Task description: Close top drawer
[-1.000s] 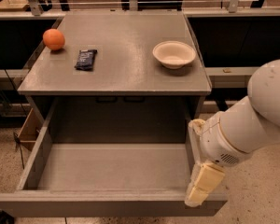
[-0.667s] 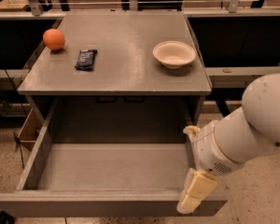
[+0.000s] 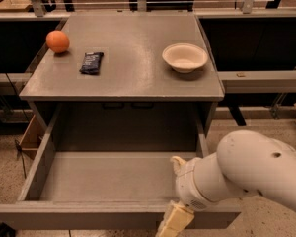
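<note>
The pincer [image 3: 171, 222], wide open, sits at the front edge of the one top drawer [image 3: 79, 215], pulled far out beneath the grey worktop [image 3: 138, 80] bearing one orange [image 3: 57, 41], one dark packet [image 3: 92, 62] and one white bowl [image 3: 185, 58].

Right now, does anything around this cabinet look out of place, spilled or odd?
Only the top drawer stands out: it is pulled far out. The gripper is at its front panel, toward the right. On the cabinet top, the orange, dark packet and bowl sit apart, the bowl upright, nothing spilled.
</note>
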Controlling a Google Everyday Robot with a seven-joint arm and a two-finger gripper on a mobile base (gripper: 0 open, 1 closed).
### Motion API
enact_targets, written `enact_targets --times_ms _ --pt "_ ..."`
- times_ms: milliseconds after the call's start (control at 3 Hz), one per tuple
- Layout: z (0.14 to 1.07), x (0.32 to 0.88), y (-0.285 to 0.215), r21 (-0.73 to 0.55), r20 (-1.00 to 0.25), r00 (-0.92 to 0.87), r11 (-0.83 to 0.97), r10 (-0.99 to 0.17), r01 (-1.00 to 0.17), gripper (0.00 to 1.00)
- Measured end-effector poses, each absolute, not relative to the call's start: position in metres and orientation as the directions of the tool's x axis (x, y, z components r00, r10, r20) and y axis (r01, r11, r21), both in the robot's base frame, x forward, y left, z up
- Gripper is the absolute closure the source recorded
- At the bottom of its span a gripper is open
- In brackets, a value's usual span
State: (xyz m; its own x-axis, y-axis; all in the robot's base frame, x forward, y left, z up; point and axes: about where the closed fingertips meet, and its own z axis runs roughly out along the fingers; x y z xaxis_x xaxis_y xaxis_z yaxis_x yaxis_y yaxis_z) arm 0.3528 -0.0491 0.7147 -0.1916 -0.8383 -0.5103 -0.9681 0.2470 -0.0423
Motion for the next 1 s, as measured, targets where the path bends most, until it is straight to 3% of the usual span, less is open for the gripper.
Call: enact_targets --times_ms 333,667,1000 --pt "0.695 0.363 -0.029 -0.049 -0.538 -0.192 0.258 -0.821 -0.965 0.0" --pt "0.685 0.378 -0.015 -0.06 -0.558 -0.19 0.268 -0.808 -0.962 0.12" --pt "0.682 0.395 -0.005 -0.075 -0.576 -0.187 0.28 -0.796 -0.957 0.31"
